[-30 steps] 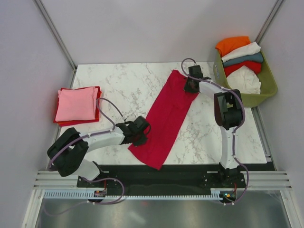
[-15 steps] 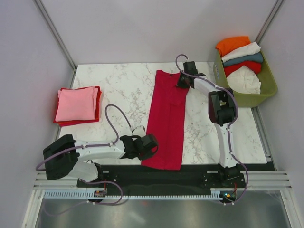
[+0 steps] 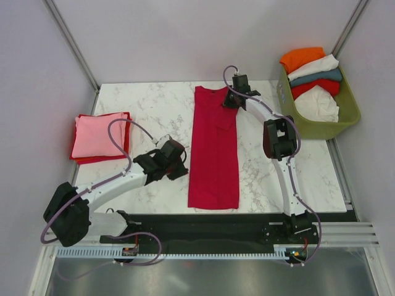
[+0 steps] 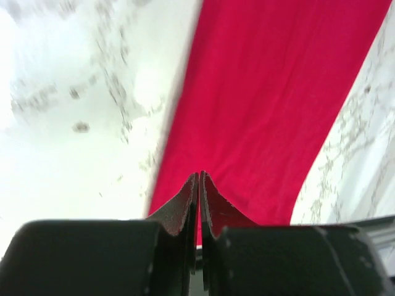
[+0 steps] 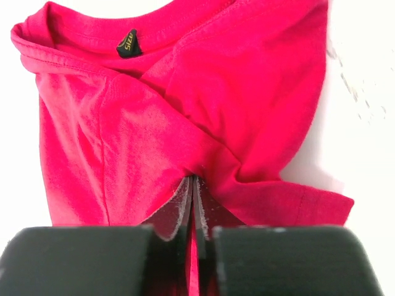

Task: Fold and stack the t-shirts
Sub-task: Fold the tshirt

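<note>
The crimson t-shirt (image 3: 213, 154) lies as a long narrow strip down the middle of the marble table, collar at the far end. In the right wrist view, my right gripper (image 5: 194, 179) is shut on a puckered fold of the crimson t-shirt (image 5: 185, 111) below the collar label; from above, the right gripper (image 3: 229, 103) sits at the strip's far right corner. My left gripper (image 3: 183, 165) hovers just left of the strip, apart from it. In the left wrist view, the left gripper (image 4: 199, 176) is shut on nothing, with the crimson t-shirt (image 4: 271, 92) ahead of it.
A folded pink t-shirt (image 3: 97, 134) rests on a folded red one (image 3: 128, 132) at the table's left. The olive-green basket (image 3: 349, 105) at the back right holds orange (image 3: 301, 58), white (image 3: 315, 66), teal (image 3: 321, 77) and red (image 3: 315, 87) shirts.
The crimson shirt swung from a diagonal to lying straight. My left gripper let go of its near end and moved up. My right gripper shifted left at the far end.
</note>
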You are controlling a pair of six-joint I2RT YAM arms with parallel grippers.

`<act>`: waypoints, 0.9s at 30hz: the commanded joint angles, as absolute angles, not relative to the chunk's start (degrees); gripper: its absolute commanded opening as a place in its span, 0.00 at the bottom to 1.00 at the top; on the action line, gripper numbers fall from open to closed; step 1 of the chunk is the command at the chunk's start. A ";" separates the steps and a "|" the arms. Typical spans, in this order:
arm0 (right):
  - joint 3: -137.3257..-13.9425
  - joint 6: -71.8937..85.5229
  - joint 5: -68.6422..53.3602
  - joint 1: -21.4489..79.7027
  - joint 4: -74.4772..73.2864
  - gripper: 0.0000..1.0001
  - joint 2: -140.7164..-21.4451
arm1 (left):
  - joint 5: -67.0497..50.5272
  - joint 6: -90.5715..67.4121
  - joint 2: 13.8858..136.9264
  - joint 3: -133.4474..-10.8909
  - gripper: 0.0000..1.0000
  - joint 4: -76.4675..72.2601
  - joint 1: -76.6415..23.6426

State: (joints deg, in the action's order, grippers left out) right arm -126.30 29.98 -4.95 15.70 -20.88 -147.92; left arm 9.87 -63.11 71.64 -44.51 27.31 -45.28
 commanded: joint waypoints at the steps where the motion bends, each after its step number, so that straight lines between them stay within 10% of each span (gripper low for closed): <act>1: -130.68 29.09 -3.86 15.91 -26.28 0.11 -153.46 | 8.08 -53.88 73.91 -48.42 0.08 26.19 -41.23; 12: -121.49 26.38 -11.15 16.00 -17.52 0.27 -138.10 | 8.79 -45.18 74.10 -52.82 0.09 24.52 -38.23; 27: -48.73 29.18 -6.86 22.67 -3.32 0.35 -87.03 | 3.96 -45.70 65.22 -35.52 0.12 16.36 -40.78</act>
